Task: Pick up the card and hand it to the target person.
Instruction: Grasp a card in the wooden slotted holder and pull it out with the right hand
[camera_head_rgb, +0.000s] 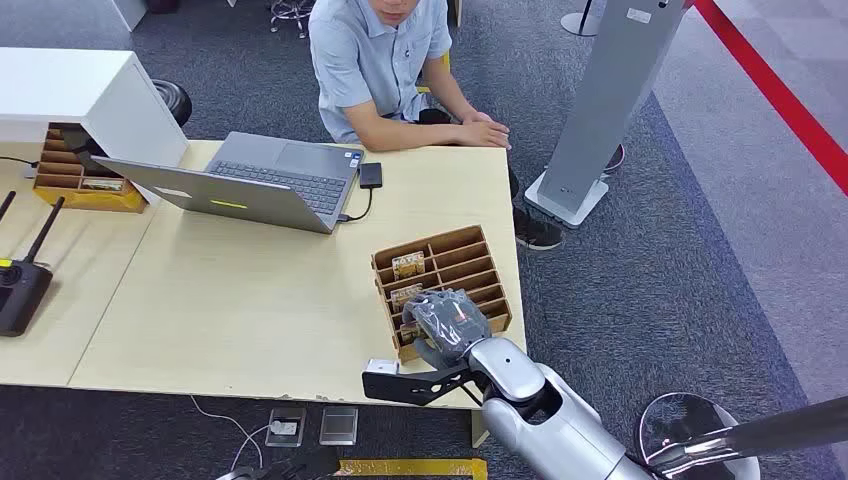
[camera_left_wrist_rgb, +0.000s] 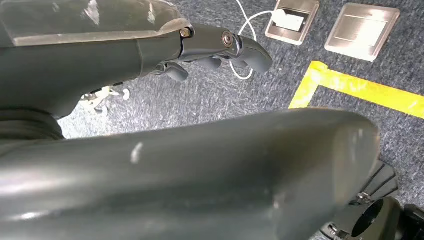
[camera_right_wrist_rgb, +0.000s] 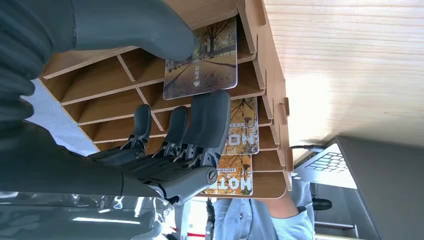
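Note:
A wooden card rack (camera_head_rgb: 470, 250) stands near the table's right front corner, with several picture cards in its slots (camera_right_wrist_rgb: 242, 127). My right hand (camera_head_rgb: 447, 322) hovers over the rack's near end. In the right wrist view its thumb (camera_right_wrist_rgb: 150, 25) and a finger (camera_right_wrist_rgb: 210, 117) are still apart at a card with an autumn tree picture (camera_right_wrist_rgb: 205, 62), which sits partly out of its slot. A person in a light blue shirt (camera_head_rgb: 375, 60) sits at the far side, hands resting on the table (camera_head_rgb: 485, 132). My left hand (camera_left_wrist_rgb: 220, 45) hangs over the floor, holding nothing.
An open laptop (camera_head_rgb: 265, 180) lies at the table's back, a second card rack (camera_head_rgb: 80, 185) at the far left, and a black controller with antennas (camera_head_rgb: 20, 285) on the left. A grey stand (camera_head_rgb: 600, 110) rises right of the table. A black bracket (camera_head_rgb: 400, 385) sticks out at the front edge.

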